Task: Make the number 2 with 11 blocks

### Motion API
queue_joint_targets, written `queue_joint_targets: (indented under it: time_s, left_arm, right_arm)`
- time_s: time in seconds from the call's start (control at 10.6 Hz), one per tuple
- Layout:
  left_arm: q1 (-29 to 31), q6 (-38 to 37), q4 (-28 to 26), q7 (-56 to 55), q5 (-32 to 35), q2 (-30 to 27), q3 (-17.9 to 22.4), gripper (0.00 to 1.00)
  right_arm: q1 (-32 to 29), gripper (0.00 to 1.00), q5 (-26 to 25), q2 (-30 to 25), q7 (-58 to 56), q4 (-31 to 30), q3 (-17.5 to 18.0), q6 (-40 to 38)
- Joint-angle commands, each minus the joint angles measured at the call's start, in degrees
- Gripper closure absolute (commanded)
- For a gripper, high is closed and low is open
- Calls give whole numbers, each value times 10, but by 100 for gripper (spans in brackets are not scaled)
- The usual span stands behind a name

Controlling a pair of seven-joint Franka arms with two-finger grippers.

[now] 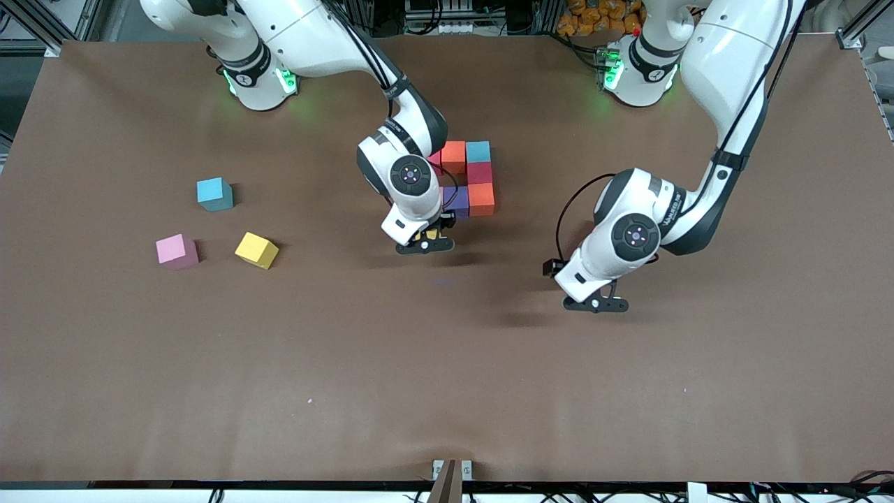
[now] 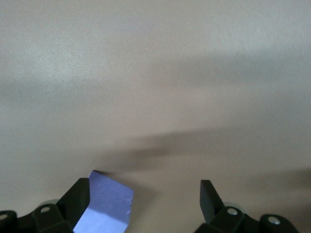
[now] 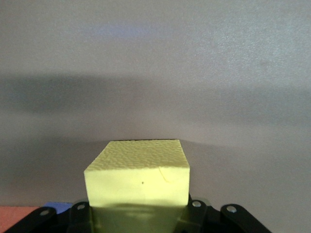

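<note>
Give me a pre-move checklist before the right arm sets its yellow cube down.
1. Right gripper shut on yellow cube: ok.
2. Cube square between the fingers: ok.
3. Spot under the cube bare: cannot tell.
4. Left gripper open, holding nothing, moving but clear of the partial digit: ok.
5. Loose cubes left toward the right arm's end, light blue, pink, yellow: ok.

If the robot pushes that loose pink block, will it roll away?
Probably not. The pink block is a cube with flat faces sitting flat on the table, so it should slide rather than roll. It looks like matte foam, so likely light and not slippery. The right gripper holds a similar yellow block firmly.
</note>
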Motion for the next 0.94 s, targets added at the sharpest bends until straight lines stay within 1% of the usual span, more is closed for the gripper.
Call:
queue_joint_targets:
  time_s: [0.0, 0.09, 0.19, 0.28, 0.38, 0.47, 0.56, 0.85]
  left_arm:
    - [8, 24, -86, 40, 42, -77, -2, 0]
    - [23, 49, -109, 79, 43, -89, -3, 0]
    - [38, 57, -117, 105, 43, -90, -12, 0]
    - [42, 69, -127, 120, 43, -89, -17, 0]
    - [43, 100, -148, 148, 43, -90, -17, 0]
    - [53, 142, -175, 193, 43, -90, -17, 0]
    - [67, 184, -206, 214, 44, -91, -19, 0]
    - [68, 185, -233, 227, 44, -105, -24, 0]
  right_arm:
    - [11, 55, 4, 9, 19, 13, -5, 0]
    - [11, 55, 5, 9, 20, 13, -4, 0]
    - [11, 55, 5, 9, 22, 13, -5, 0]
    - [11, 55, 5, 9, 26, 13, -4, 0]
    - [11, 55, 5, 9, 26, 13, -4, 1]
    - [11, 55, 6, 9, 27, 13, -5, 1]
    - [12, 55, 6, 9, 30, 13, -4, 3]
    - [21, 55, 3, 9, 29, 10, -5, 17]
